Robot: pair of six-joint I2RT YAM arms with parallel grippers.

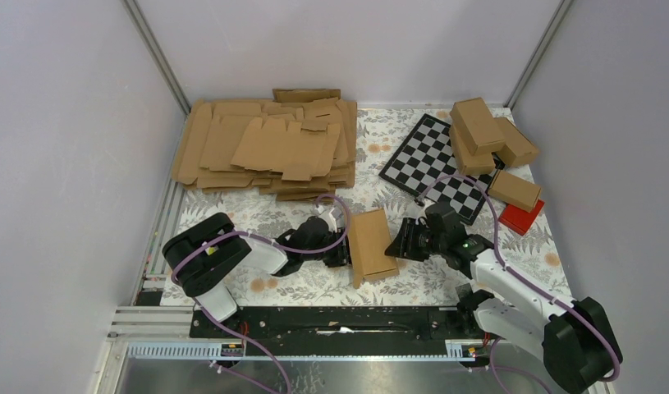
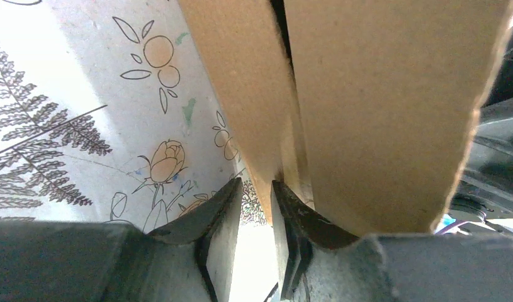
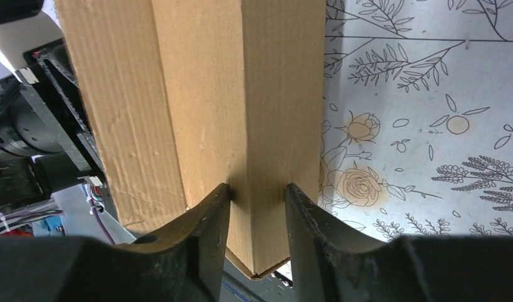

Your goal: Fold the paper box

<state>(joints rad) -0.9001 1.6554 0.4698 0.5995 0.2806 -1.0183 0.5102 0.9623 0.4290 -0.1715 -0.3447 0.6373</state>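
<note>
Both arms low, elbows out, closing from opposite sides on the paper box (image 1: 372, 244) (lying on the floral mat (image 1: 257, 215), front centre).
Detail: left gripper (image 1: 344, 251) narrow, straddling a thin wall; right gripper (image 1: 395, 246) half-wide, clasping the box's end.

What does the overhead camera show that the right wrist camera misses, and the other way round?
Only overhead: the heap of flat blanks, the checkerboard, the folded cartons, the red block, and the left arm and right arm whole, one on each side of the box.
Only the right wrist: a close look at the right gripper straddling the box's edge, the cardboard's ribbing plain. Whether it pinches, I cannot tell.
Both: the box, the flowered cloth and part of the left arm.
</note>
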